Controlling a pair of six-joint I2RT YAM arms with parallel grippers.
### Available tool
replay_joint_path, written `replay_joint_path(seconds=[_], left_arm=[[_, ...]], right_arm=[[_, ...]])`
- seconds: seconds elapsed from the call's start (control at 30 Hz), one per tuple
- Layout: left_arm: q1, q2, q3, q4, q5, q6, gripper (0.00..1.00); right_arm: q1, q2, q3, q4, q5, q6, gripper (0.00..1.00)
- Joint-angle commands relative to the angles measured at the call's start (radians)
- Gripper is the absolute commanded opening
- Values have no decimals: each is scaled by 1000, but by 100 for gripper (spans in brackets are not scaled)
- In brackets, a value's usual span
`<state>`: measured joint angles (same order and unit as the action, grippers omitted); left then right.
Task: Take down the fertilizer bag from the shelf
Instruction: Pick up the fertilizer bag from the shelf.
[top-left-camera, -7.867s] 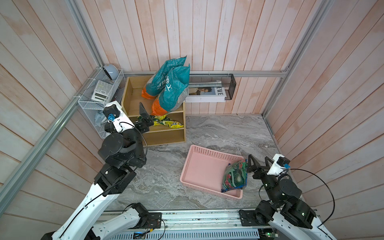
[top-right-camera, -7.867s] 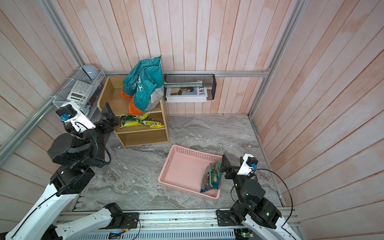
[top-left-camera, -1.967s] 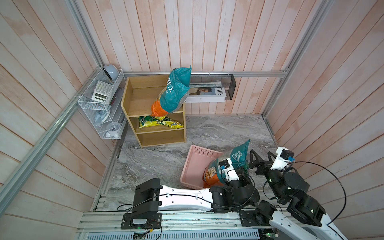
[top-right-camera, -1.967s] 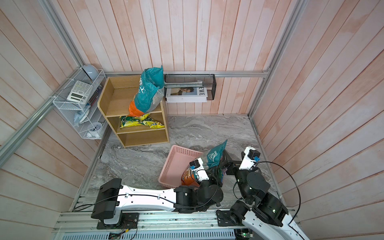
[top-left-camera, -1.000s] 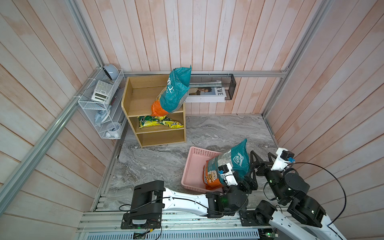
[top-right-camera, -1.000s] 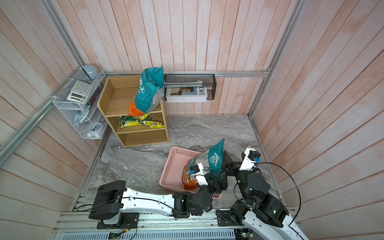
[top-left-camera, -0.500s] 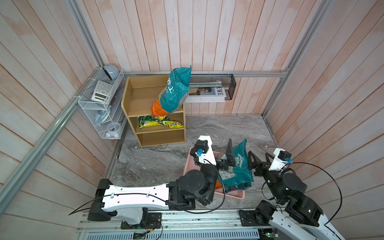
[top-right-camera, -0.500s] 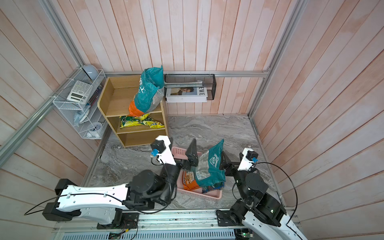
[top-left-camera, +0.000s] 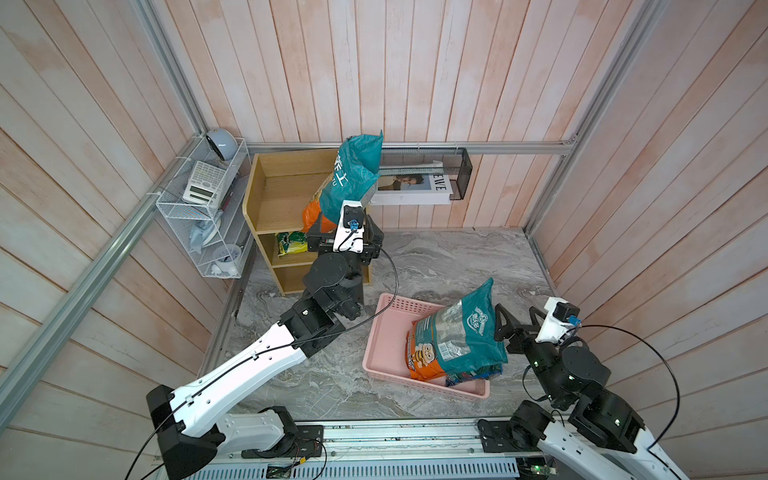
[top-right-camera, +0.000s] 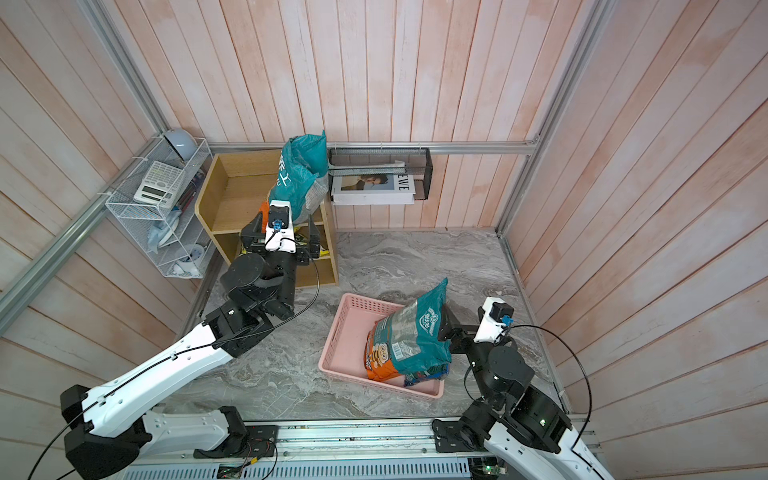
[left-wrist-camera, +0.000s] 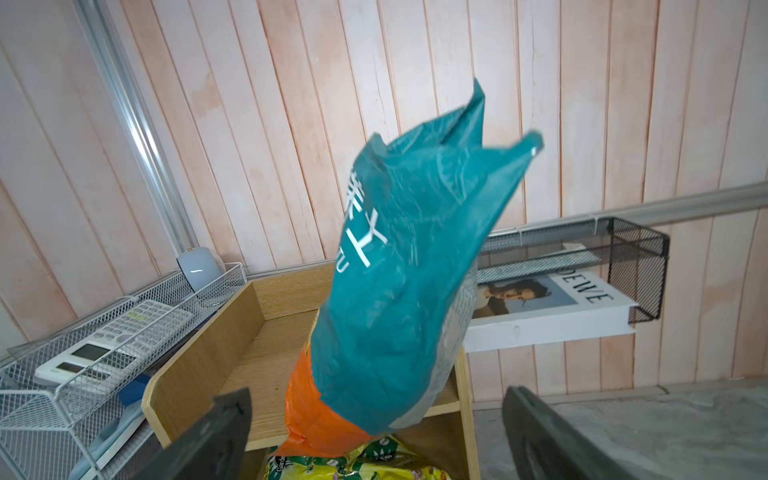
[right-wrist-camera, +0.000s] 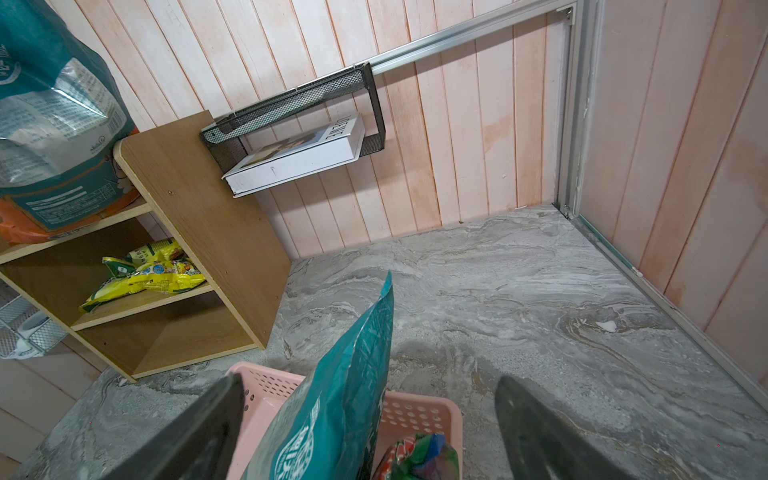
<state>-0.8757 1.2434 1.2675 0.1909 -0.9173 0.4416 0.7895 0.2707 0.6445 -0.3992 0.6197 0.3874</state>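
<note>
Now back from the basket (top-left-camera: 390, 336), the left gripper's (left-wrist-camera: 376, 397) wide fingers (left-wrist-camera: 216, 432) flank the shelf's (top-left-camera: 282, 199) remaining fertilizer bag (top-left-camera: 353, 174), apparently not touching it; the right gripper (right-wrist-camera: 370, 382) is likewise wide.

Bright, even, diffuse light leaves only faint shadows; close to the left wrist lens the dark fingers (left-wrist-camera: 208, 440) look soft and unfocused, the fertilizer bag (left-wrist-camera: 395, 291) between them slightly blurred, the wall planks (left-wrist-camera: 249, 124) beyond them slanting towards the frame edges.

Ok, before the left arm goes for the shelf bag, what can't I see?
Base of the fertilizer bag: mostly covered by the left arm in both top views.
Fingers of the left gripper: cut off by the left wrist view's edge.
The colourful packet in the pink basket: mostly under the teal bag.
</note>
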Motion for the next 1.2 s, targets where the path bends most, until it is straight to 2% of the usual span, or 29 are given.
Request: replay_joint_path(seconds=[0.0, 0.07, 0.2, 0.27, 0.37, 0.43, 0.57, 0.63, 0.77, 1.0, 1.17], left_arm=[[10, 68, 47, -65, 98, 27, 100], [1, 98, 92, -93, 98, 33, 100], [-1, 150, 160, -41, 57, 173, 100], [-1, 171, 169, 48, 5, 253, 100], [-18, 151, 90, 278, -31, 377, 100], [-19, 77, 8, 359, 0, 341, 100], [-27, -27, -48, 339, -13, 364, 100], [-15, -91, -87, 331, 38, 349, 100], [38, -84, 20, 78, 102, 223, 100], [136, 18, 181, -106, 202, 126, 100], [221, 21, 247, -264, 338, -2, 100]], right_arm=[[-1, -24, -12, 0, 11, -25, 98], [-1, -21, 3, -11, 14, -33, 98], [-1, -29, 2, -8, 14, -31, 98], [-1, -31, -3, 0, 3, -30, 98], [-1, -20, -11, 12, 2, -30, 98], [-1, 1, -15, 27, -4, -31, 98], [-1, 51, -20, 50, -13, -40, 98], [-2, 70, -18, 62, -22, -43, 98], [-1, 81, -25, 80, -37, -36, 98], [-1, 80, -60, 90, -38, -16, 98], [-1, 133, -45, 110, -80, -10, 98]])
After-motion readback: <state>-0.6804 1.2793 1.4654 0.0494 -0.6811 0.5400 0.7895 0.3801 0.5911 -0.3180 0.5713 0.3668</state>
